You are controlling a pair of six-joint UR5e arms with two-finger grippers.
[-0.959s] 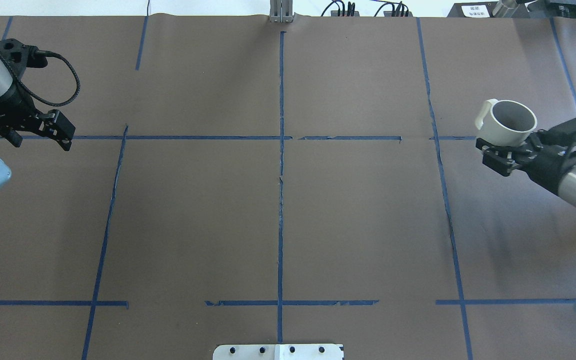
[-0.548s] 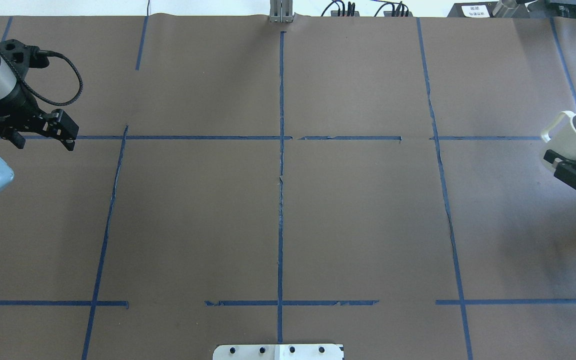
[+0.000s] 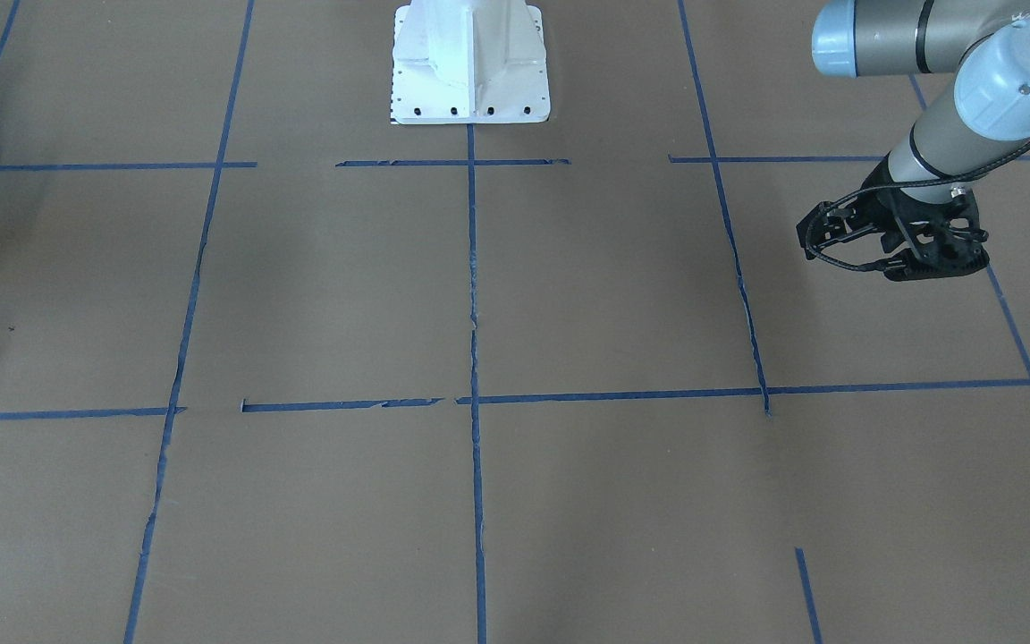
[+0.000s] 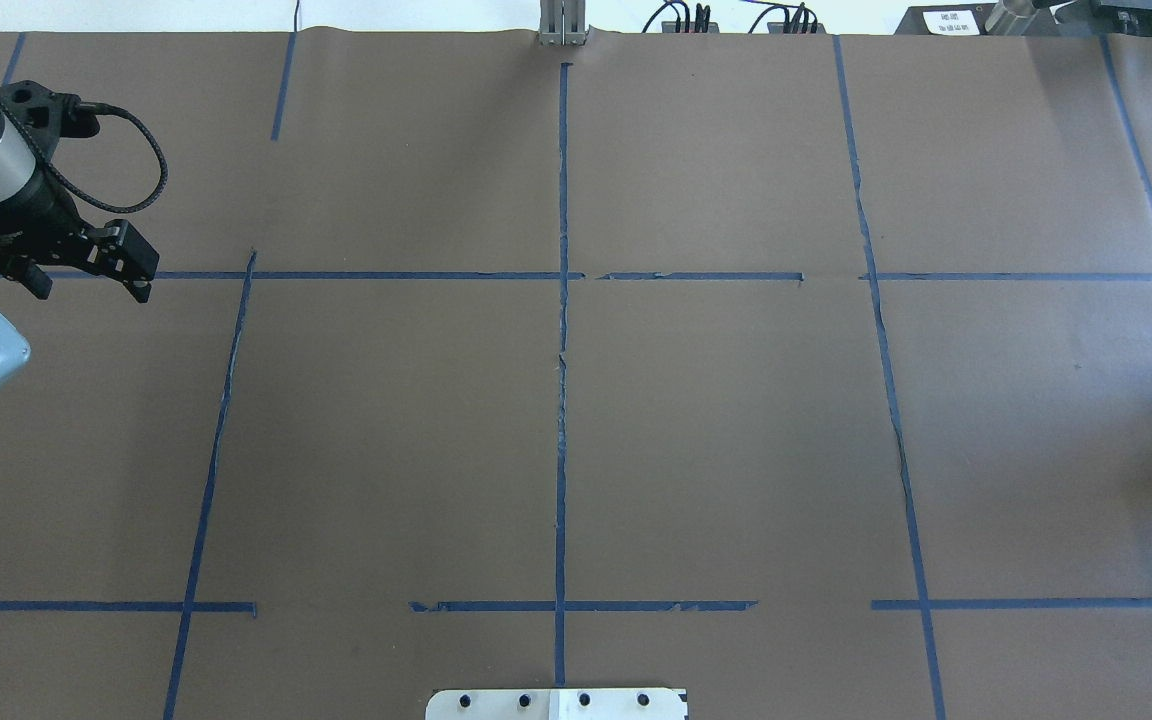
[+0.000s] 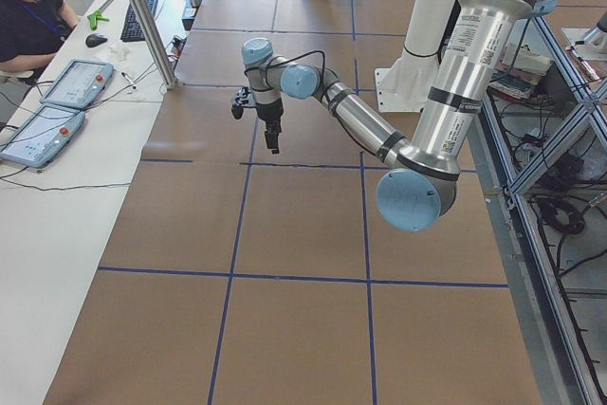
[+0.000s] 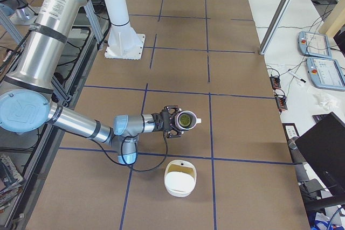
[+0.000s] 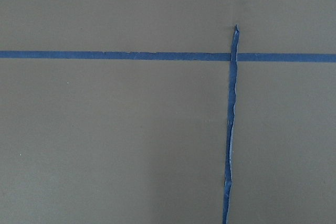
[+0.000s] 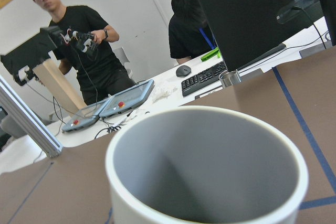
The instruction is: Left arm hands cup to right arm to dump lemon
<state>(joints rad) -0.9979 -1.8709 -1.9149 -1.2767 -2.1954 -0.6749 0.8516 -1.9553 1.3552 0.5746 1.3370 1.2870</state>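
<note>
The left arm's unlettered black gripper [image 4: 136,285] hangs empty over the table's far left, jaws apart, also seen in the front view [image 3: 931,268] and the left side view [image 5: 272,144]. The right arm's gripper [image 6: 175,121] shows best in the right side view, at the white cup [image 6: 192,120], which is tipped on its side above the table. The gripper is shut on the cup. The yellow-green lemon [image 6: 185,119] sits inside the cup. The right wrist view is filled by the cup's grey mouth [image 8: 210,182], and the lemon is hidden there.
A white bowl-like container [image 6: 180,178] with a yellowish inside stands on the brown table near the tipped cup. Blue tape lines [image 4: 562,300] cross the table. The robot's white base [image 3: 470,63] is at the table's edge. Operators [image 8: 84,51] stand past the edge across from the base.
The right gripper has carried the cup further right, out of the overhead view. The left arm has hardly moved.
</note>
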